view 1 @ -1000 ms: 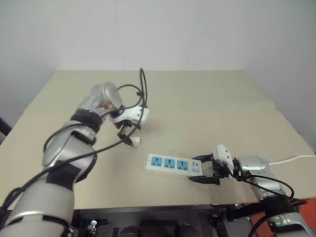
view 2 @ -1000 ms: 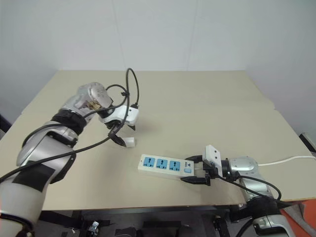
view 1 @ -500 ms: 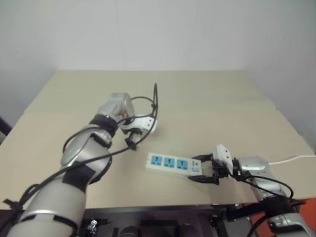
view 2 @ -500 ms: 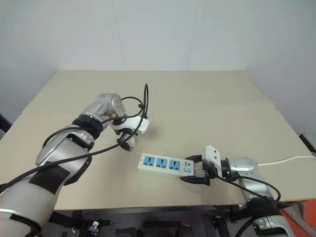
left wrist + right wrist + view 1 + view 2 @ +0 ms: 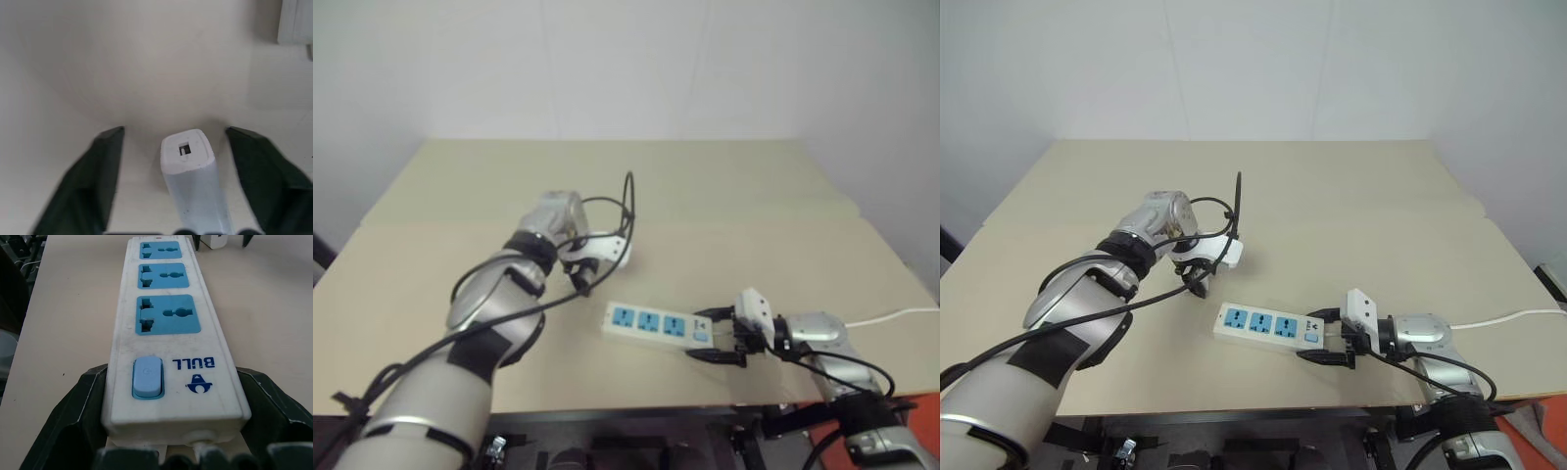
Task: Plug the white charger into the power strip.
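The white charger (image 5: 188,166) stands on end on the table, between the two black fingers of my left gripper (image 5: 174,131). A gap shows on each side of it, so the jaws are open around it. In the head views my left gripper (image 5: 1197,284) points down just left of the power strip (image 5: 1268,326) and covers the charger. The strip lies flat with three blue sockets facing up. My right gripper (image 5: 1324,345) is shut on its switch end (image 5: 146,377), with a finger pressed against each side.
The strip's thin white cable (image 5: 1508,318) runs off to the right edge of the tan table (image 5: 1332,196). The table's front edge lies just below the strip. A black cable (image 5: 1234,201) loops above my left wrist.
My left gripper has swung right and down toward the strip's left end and now straddles the charger. The right gripper and the strip have stayed put.
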